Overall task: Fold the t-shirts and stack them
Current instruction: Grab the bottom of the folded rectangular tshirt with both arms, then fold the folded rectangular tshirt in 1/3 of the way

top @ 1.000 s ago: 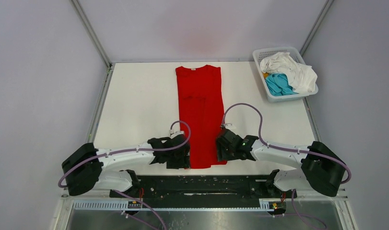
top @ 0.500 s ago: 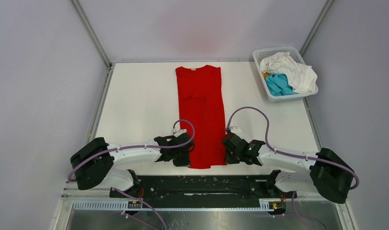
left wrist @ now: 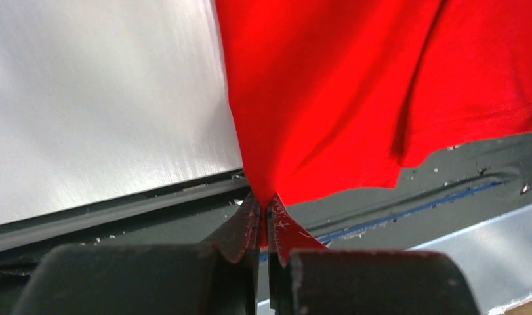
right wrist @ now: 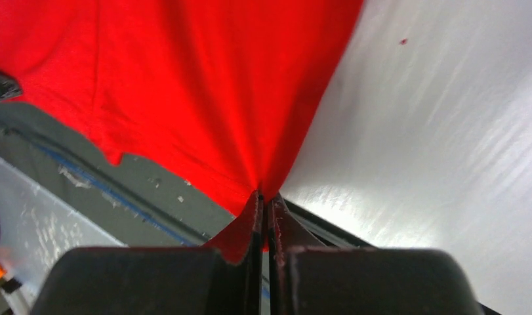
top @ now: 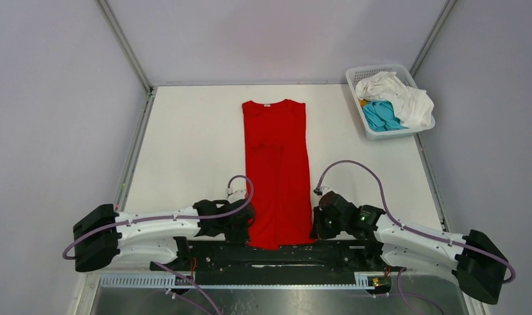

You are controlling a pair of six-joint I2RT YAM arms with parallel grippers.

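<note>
A bright red t-shirt (top: 277, 167), folded into a long narrow strip, lies down the middle of the white table, collar at the far end. Its near hem hangs just past the table's front edge. My left gripper (top: 246, 231) is shut on the hem's near left corner; the red cloth (left wrist: 328, 98) runs up from the pinched tips (left wrist: 264, 205). My right gripper (top: 317, 230) is shut on the near right corner, the cloth (right wrist: 184, 85) fanning out from its tips (right wrist: 266, 200). White (top: 395, 93) and teal-blue (top: 382, 115) t-shirts lie crumpled in the basket.
A white lattice basket (top: 355, 79) stands at the table's far right corner. The dark base rail (top: 283, 252) runs along the near edge under the hem. Grey walls close in the table on three sides.
Both grippers have closed on the hem's near corners and drawn back toward the arm bases. The whole red t-shirt has slid nearer, its hem now over the front edge.
</note>
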